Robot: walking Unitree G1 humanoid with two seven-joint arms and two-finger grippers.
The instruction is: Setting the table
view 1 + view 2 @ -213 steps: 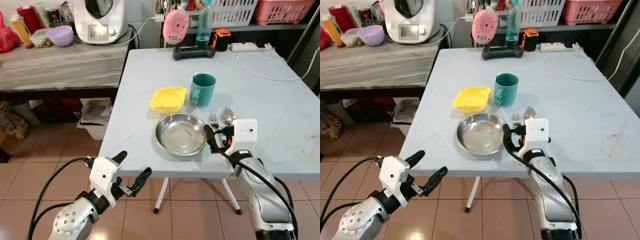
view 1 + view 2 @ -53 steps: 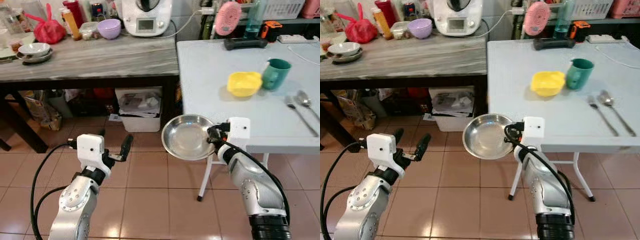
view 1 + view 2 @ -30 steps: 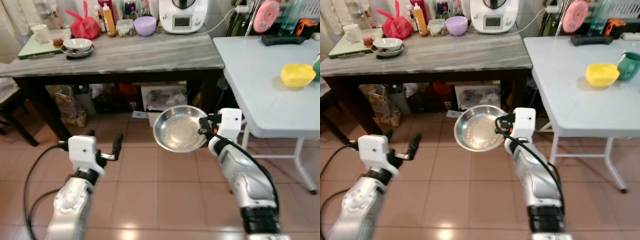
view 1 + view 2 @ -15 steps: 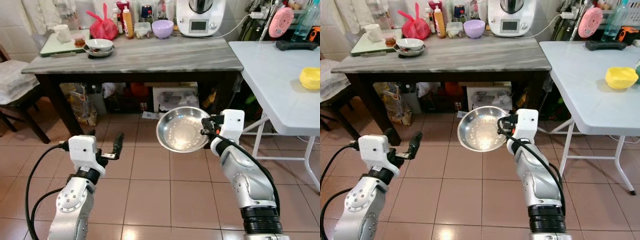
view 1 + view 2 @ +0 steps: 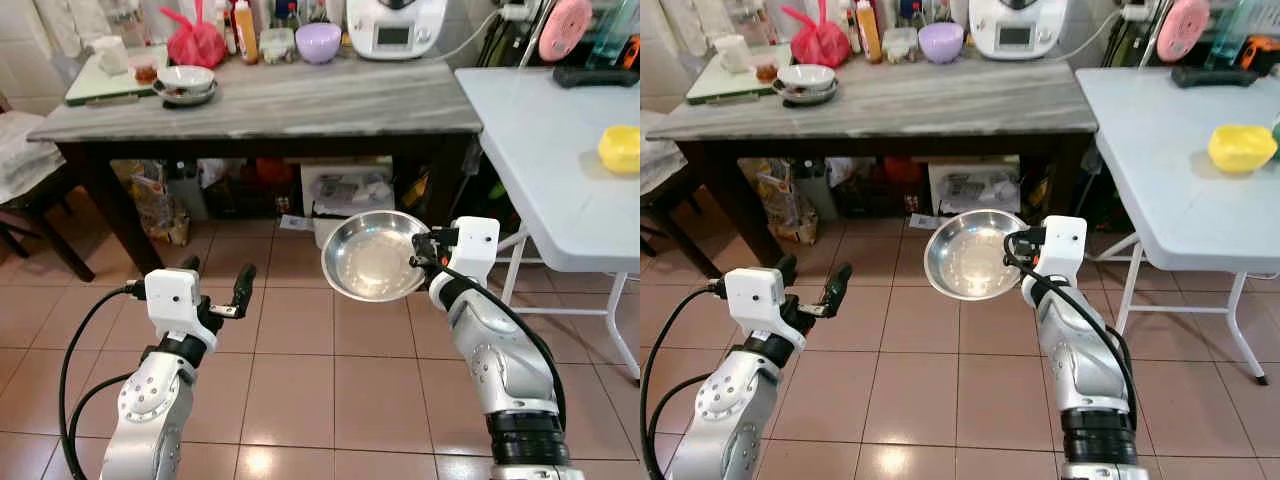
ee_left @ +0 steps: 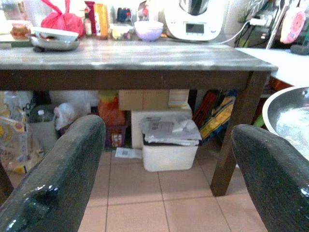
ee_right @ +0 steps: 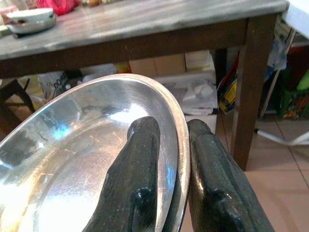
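Note:
A round steel plate [image 5: 370, 256] hangs in the air over the tiled floor, held by its right rim. My right gripper [image 5: 420, 260] is shut on that rim; in the right wrist view one finger [image 7: 137, 193] lies inside the plate [image 7: 72, 159] and the other outside. My left gripper [image 5: 218, 290] is low on the left, open and holding nothing; its fingers [image 6: 53, 179] stand wide apart. A grey marble-topped table [image 5: 300, 95] stands ahead. The white table [image 5: 560, 150] on the right carries a yellow bowl [image 5: 620, 148].
On the grey table sit stacked bowls [image 5: 185, 82], a purple bowl [image 5: 318, 42], a red bag [image 5: 195, 42], bottles and a white kitchen machine [image 5: 395, 25]. Boxes and a white bin [image 5: 345, 190] are stored under it. A chair [image 5: 25, 170] stands at far left.
The camera has shifted a little, so the grey table sits closer and higher in view. The plate stays in my right gripper. My left gripper remains open.

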